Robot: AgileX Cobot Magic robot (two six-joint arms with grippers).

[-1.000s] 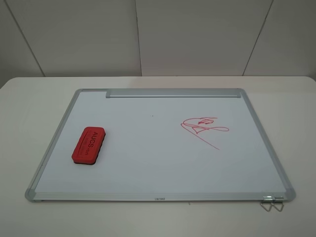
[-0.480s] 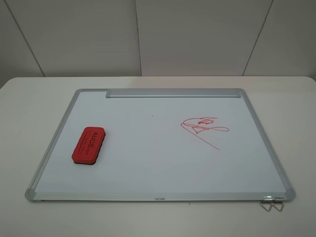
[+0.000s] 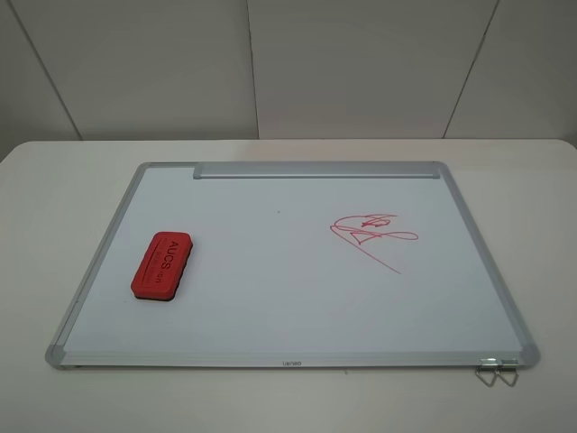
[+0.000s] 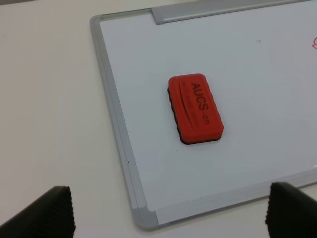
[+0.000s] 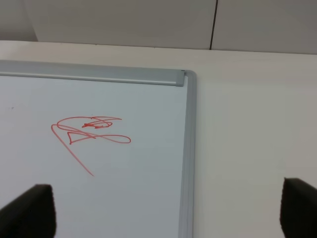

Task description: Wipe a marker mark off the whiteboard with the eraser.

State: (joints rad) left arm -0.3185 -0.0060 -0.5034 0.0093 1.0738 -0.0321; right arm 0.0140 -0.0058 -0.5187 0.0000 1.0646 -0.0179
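Both grippers — left gripper (image 4: 168, 213), right gripper (image 5: 168, 208) — hang spread wide above the smooth, silver-framed whiteboard (image 3: 270, 289) bearing the blocky red eraser (image 3: 162, 264) and a loopy red marker mark (image 3: 371, 233).

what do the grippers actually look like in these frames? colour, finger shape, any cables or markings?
Little shows. The overhead view has no arms in it. Each wrist view shows only two fingertips at the frame's lower corners: the left gripper and the right gripper have black, matte, blocky fingers with rounded edges. No cables, markings or arm links are visible.

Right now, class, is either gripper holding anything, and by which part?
Nothing is held. The eraser lies untouched on the whiteboard; both grippers are open and empty.
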